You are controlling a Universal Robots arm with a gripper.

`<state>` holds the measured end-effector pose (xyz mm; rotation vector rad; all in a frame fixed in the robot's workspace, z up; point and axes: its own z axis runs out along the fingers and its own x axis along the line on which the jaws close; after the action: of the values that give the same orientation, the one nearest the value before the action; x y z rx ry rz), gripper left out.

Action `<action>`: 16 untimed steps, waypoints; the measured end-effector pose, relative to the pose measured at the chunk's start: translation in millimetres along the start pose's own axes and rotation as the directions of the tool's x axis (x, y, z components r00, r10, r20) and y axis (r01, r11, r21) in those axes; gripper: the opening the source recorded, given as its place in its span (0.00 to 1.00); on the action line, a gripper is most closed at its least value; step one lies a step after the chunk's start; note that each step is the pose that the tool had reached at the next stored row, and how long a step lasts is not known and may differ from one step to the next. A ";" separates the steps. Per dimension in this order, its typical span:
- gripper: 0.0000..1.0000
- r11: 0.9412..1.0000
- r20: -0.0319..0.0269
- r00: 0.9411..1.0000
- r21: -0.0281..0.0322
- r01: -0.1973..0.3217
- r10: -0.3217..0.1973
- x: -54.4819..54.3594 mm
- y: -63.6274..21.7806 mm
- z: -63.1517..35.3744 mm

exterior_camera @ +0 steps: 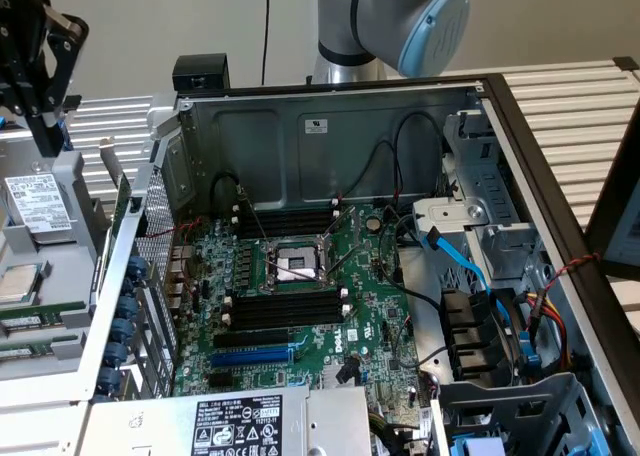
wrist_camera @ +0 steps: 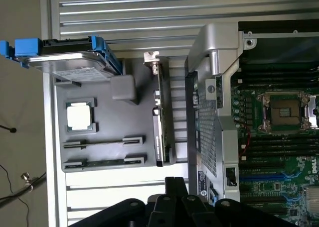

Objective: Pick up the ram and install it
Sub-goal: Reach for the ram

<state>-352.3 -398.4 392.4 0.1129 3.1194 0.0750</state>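
Observation:
Two ram sticks lie side by side in holders on a grey tray (wrist_camera: pixel 99 87) beside the open computer case: one ram stick (wrist_camera: pixel 103 143) (exterior_camera: pixel 40 316) and a second ram stick (wrist_camera: pixel 102 163) (exterior_camera: pixel 28 351). My gripper (exterior_camera: pixel 47 136) (wrist_camera: pixel 175 181) hangs above the tray, at the exterior view's far left, over the hard drive end. It is shut with nothing in it and is well clear of the sticks. The black memory slots (exterior_camera: pixel 285 311) on the motherboard (exterior_camera: pixel 370 316) flank the processor socket (exterior_camera: pixel 292 264) and stand bare.
The tray also carries a hard drive (wrist_camera: pixel 70 62) in blue rails, a processor chip (wrist_camera: pixel 79 116) and an upright expansion card (wrist_camera: pixel 158 112). The case wall (exterior_camera: pixel 135 266) rises between tray and motherboard. Cables (exterior_camera: pixel 470 266) and drive bays crowd the case at the exterior view's right.

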 end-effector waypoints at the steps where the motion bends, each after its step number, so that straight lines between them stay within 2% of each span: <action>1: 0.11 1.000 0.000 1.000 0.000 0.005 -0.005 1.3 0.0 0.0; 16: 0.11 0.998 -0.003 0.998 -0.001 0.064 -0.064 22.5 1.6 -0.2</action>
<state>-374.6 -395.2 392.3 0.0131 3.1230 0.0759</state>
